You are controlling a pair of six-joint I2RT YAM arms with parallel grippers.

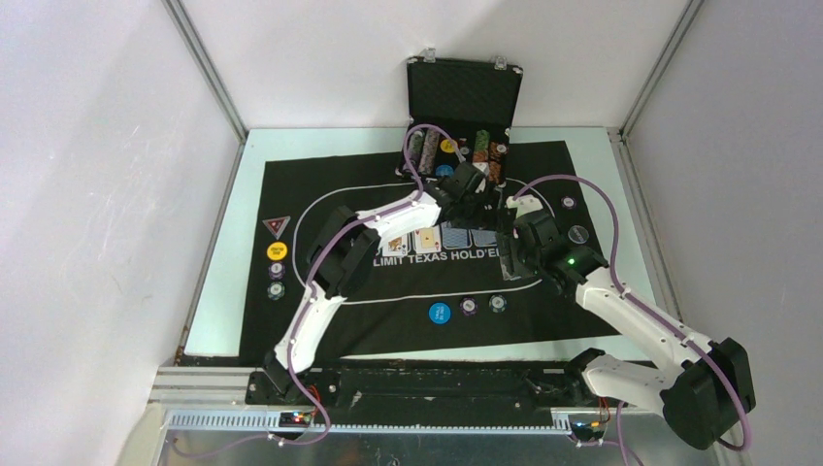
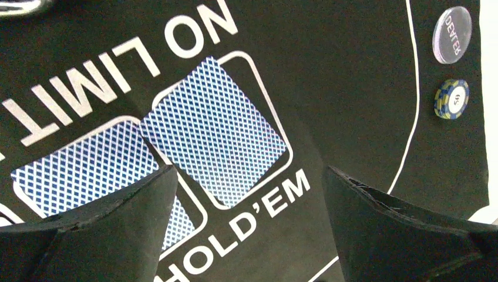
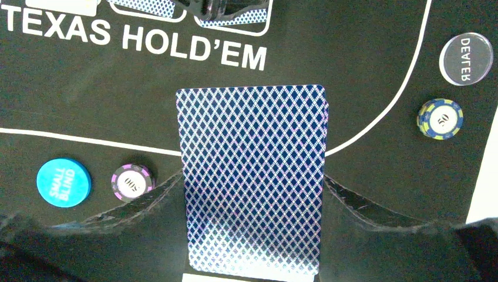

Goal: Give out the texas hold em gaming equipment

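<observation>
**Item 1: deck of cards** [image 3: 252, 164]
- Place: gripped between the fingers of the right hand [image 3: 252, 185], back toward the wrist camera, above the near right curve of the white oval line on the mat [image 3: 364, 70].
- Right hand: clenched on the deck.
- Look: blue diamond-lattice back. Several card edges show stepped along its right side.

**Item 2: two cards** [image 2: 214, 132]
- Place: face down, side by side in white-outlined boxes on the mat, under and just beyond the left hand [image 2: 249, 176].
- Left hand: released, jaws wide apart, nothing held.
- Look: same blue lattice backs.

**Item 3: buttons and chips, flat on the mat**
- Left of the deck: small blind button [image 3: 63, 182], bright blue, lettered "SMALL BLIND". Just beside it is a purple chip [image 3: 132, 182] marked "500".
- Right of the deck, outside the oval line: dealer button [image 3: 467, 59], clear, lettered "DEALER". Near it is a blue-and-yellow chip [image 3: 440, 118] marked "50".

**Mat lettering**
- White on black: "NO LIMIT TEXAS HOLD'EM".

**Surroundings**
- The mat covers a pale counter [image 1: 228, 272].
- A black case [image 1: 464, 92] stands open at the far edge.
</observation>
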